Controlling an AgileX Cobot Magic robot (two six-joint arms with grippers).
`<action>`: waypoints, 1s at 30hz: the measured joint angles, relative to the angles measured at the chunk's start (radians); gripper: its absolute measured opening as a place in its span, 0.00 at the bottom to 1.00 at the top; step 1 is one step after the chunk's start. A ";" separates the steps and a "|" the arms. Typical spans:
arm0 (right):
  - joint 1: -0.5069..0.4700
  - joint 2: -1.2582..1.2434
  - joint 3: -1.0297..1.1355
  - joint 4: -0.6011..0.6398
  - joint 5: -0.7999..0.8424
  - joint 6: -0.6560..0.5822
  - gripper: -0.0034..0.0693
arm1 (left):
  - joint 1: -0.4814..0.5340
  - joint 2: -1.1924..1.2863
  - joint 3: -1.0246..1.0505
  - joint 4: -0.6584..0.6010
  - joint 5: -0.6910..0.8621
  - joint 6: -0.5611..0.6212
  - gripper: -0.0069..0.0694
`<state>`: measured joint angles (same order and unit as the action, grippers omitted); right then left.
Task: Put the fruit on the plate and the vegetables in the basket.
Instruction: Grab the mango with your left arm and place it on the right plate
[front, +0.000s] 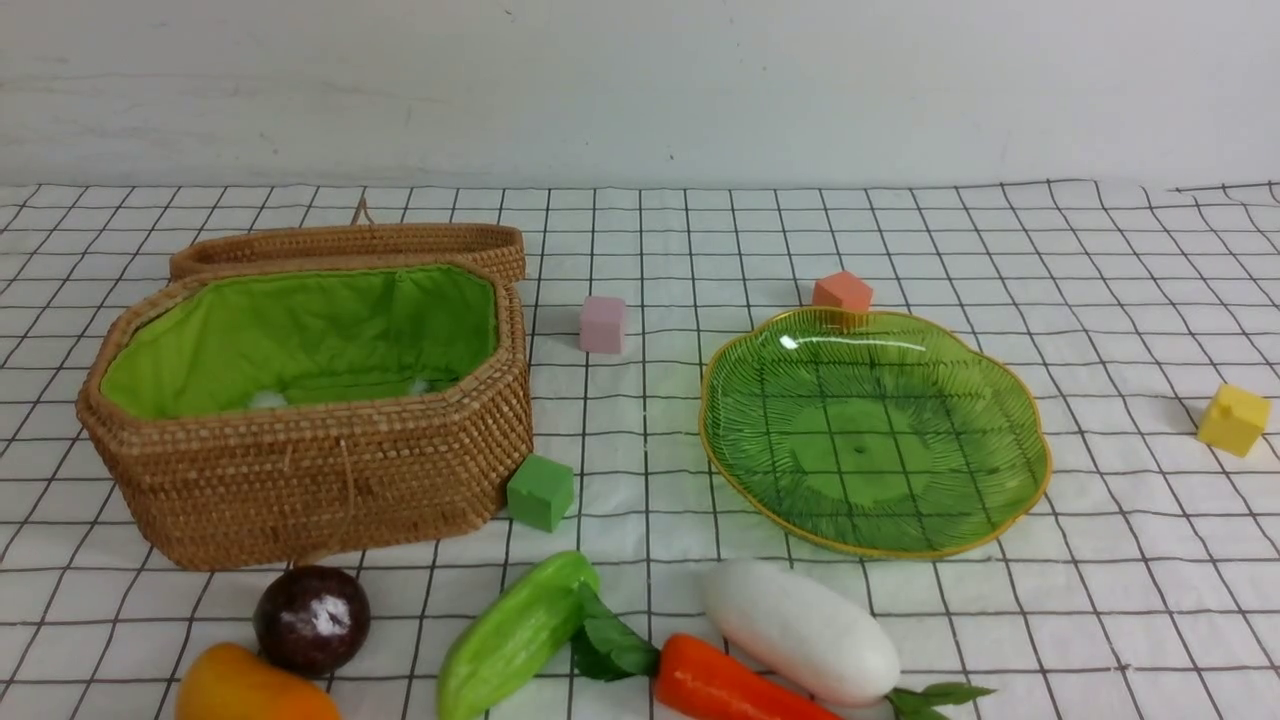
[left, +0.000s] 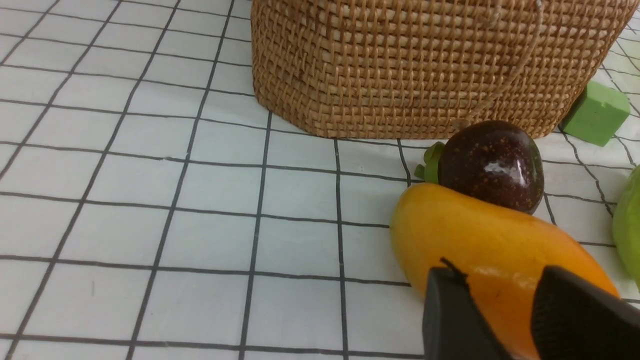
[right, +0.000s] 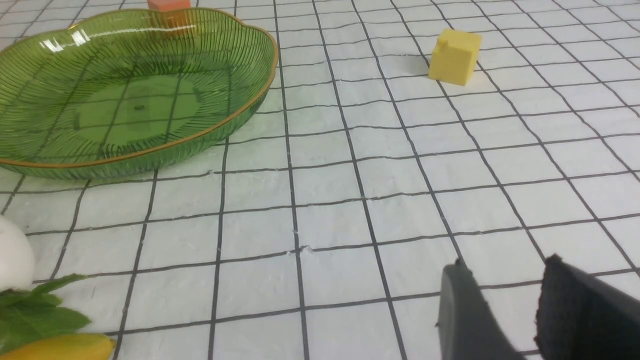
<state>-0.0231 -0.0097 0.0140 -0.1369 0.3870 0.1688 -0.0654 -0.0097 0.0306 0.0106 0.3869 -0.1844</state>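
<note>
With both grippers, left (left: 492, 300) and right (right: 502, 297), partly open and empty, closing on the mango (front: 255, 690) could roll the adjacent dark fruit (front: 312, 620) basketward.

Plain white wall (front: 640, 95) behind; white cloth (front: 1130, 600) with a black grid, slightly wrinkled, spread below, evenly lit

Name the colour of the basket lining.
The lining is bright green cloth, shown best in the front view; the basket itself is brown wicker.
</note>
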 joint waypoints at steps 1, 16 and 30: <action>0.000 0.000 0.000 0.000 0.000 0.000 0.38 | 0.000 0.000 0.000 0.000 0.000 0.000 0.40; 0.000 0.000 0.000 0.000 0.000 0.000 0.38 | 0.000 0.000 0.000 -0.103 -0.307 -0.002 0.40; 0.000 0.000 0.000 0.000 0.000 0.000 0.38 | 0.000 0.056 -0.343 -0.267 -0.677 -0.116 0.40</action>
<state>-0.0231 -0.0097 0.0140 -0.1369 0.3870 0.1688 -0.0654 0.0464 -0.3126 -0.2559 -0.2898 -0.3003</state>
